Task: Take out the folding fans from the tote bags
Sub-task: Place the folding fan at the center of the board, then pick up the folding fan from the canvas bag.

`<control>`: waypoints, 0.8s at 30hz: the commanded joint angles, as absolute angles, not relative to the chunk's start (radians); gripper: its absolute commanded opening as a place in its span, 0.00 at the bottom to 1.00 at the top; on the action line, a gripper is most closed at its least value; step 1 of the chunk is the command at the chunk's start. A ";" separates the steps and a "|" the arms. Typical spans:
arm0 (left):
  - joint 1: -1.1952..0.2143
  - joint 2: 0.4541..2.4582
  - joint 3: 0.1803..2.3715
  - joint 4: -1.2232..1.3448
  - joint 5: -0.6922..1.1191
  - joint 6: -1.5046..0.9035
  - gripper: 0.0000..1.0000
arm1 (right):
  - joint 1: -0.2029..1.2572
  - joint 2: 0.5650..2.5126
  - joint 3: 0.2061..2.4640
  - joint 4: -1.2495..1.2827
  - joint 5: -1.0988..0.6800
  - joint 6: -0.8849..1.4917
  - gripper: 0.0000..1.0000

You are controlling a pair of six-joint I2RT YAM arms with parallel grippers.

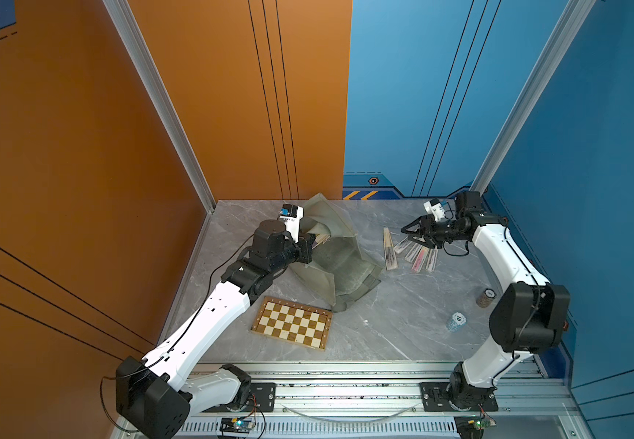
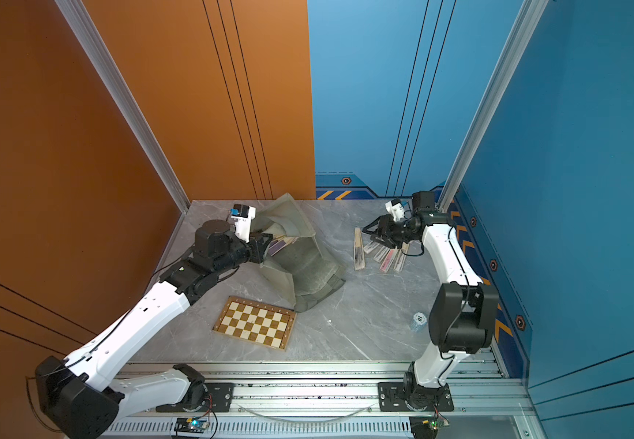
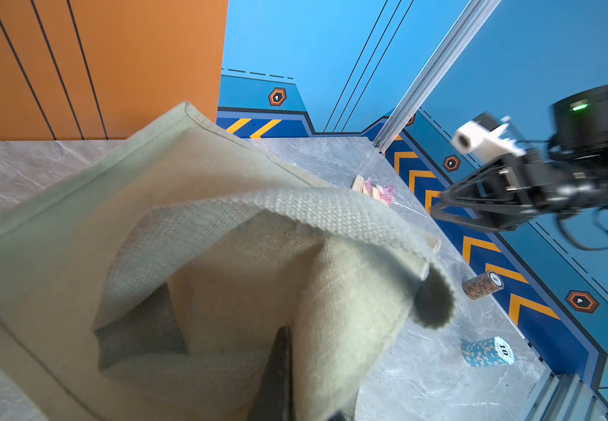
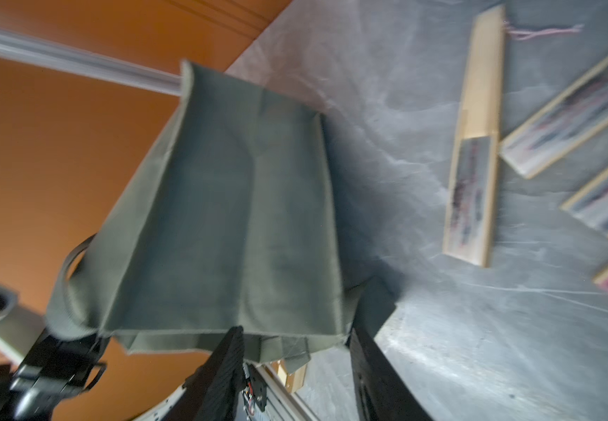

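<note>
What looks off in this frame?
The tote lies collapsed and crumpled, its rim pinched in the left claw, with fans jutting from the mouth. The chessboard sits skewed to the table edge. The removed fans lie splayed, not parallel.

Left gripper [image 1: 309, 243] was closed, seemingly fully, its arm stretched forward; right gripper [image 1: 408, 234] hung with jaws parted, its elbow raised.

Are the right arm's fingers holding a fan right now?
No, the right fingers stand apart with nothing between them, and the folding fans in that wrist view lie flat on the table.
</note>
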State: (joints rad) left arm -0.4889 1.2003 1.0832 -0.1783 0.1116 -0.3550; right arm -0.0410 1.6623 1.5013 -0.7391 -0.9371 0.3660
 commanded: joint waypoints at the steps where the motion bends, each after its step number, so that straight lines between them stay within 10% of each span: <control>1: -0.499 1.241 1.155 -0.239 0.142 -0.382 0.00 | 0.039 1.550 1.372 -0.736 -1.064 0.343 0.50; 10: -0.497 1.254 1.148 -0.239 0.234 -0.407 0.00 | 0.309 1.308 1.131 -0.533 -1.002 0.465 0.49; 24: -0.465 1.257 1.083 -0.073 0.404 -0.528 0.00 | 0.532 1.186 0.889 -0.290 -0.444 0.380 0.47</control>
State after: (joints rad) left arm -0.4721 1.2514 1.0786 -0.1158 0.3130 -0.4908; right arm 0.5129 1.1988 0.9279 -0.4007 -0.6075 0.4286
